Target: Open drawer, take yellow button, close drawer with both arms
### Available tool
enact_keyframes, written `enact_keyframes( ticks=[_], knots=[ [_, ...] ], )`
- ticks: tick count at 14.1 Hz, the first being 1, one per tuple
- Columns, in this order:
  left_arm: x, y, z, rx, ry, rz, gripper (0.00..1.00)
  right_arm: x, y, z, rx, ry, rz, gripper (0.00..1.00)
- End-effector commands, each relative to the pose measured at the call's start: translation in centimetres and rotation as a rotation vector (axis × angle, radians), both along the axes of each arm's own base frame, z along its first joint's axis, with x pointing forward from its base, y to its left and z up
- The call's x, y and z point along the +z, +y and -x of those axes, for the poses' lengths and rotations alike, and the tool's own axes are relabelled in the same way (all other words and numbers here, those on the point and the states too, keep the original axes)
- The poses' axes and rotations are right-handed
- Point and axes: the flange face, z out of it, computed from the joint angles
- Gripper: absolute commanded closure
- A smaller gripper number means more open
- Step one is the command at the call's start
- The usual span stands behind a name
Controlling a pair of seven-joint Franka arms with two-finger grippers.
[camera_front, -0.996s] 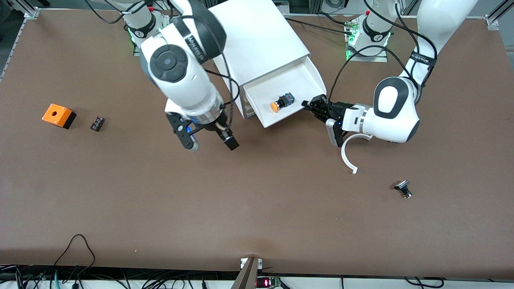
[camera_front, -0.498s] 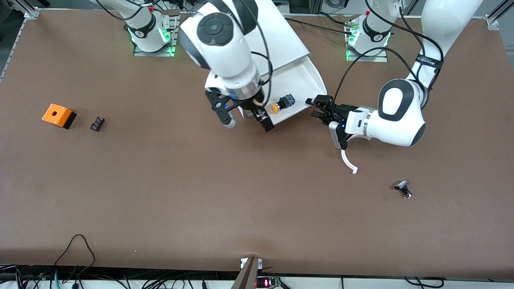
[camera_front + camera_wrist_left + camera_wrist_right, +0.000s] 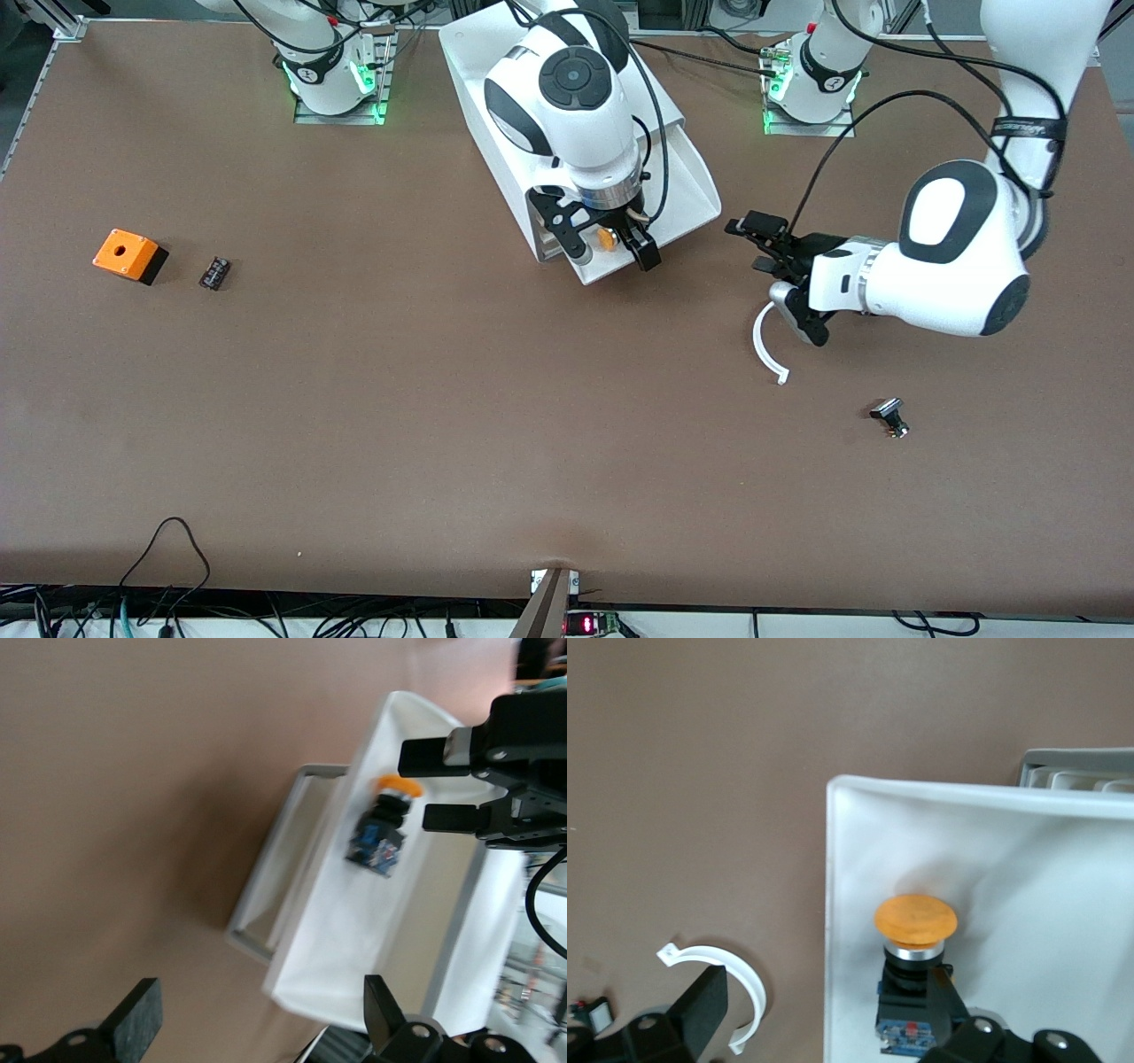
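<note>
**Two arms working at the open drawer**

Two white arms are sharing the brown table [image 3: 532, 425], and the white drawer cabinet [image 3: 496, 80] is standing between their bases with its drawer [image 3: 691, 190] pulled out toward the front camera. That opening is what is letting the right arm reach straight down into the tray.

The right gripper [image 3: 611, 250] is hanging over the drawer's front end, fingers spread wide and holding nothing, bracketing the button [image 3: 915, 943]. The button is lying on its side on the drawer floor, its orange cap pointing at a side wall; the pick appears to be just starting.

The left gripper [image 3: 760, 241] is moving away over bare table just beside the drawer, toward the left arm's end, fingers parted and empty, probably coming back later for the closing push.

A curved white plastic piece [image 3: 766, 350] is lying on the table under the left wrist. An orange square box [image 3: 129, 255] and a small black part [image 3: 214, 272] are sitting near the right arm's end, well apart from the drawer, and a small silver-and-black piece [image 3: 889, 416] is resting nearer the camera.

From the front, the right arm's wrist is covering most of the button and the drawer floor; only a sliver of orange is showing.
</note>
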Motion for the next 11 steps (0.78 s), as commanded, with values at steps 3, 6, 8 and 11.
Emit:
enact_keyframes(
  ticks=[3,6,8,11],
  knots=[
    [5.7,1.6,-1.2,0.042,-0.002,-0.238,0.0,-0.8,0.7,0.9,-0.01,0.047,-0.007,0.05],
    [8.3,1.6,-1.2,0.098,-0.03,-0.404,0.0,-1.7,1.5,2.4,0.012,0.06,0.011,0.11],
    [9.7,2.0,-1.2,0.111,-0.045,-0.497,0.0,-2.3,1.9,3.2,0.021,0.068,0.021,0.11],
    [12.0,1.2,-1.0,0.075,-0.092,-0.579,0.0,-3.0,2.4,4.3,0.035,0.08,0.035,0.11]
  ],
)
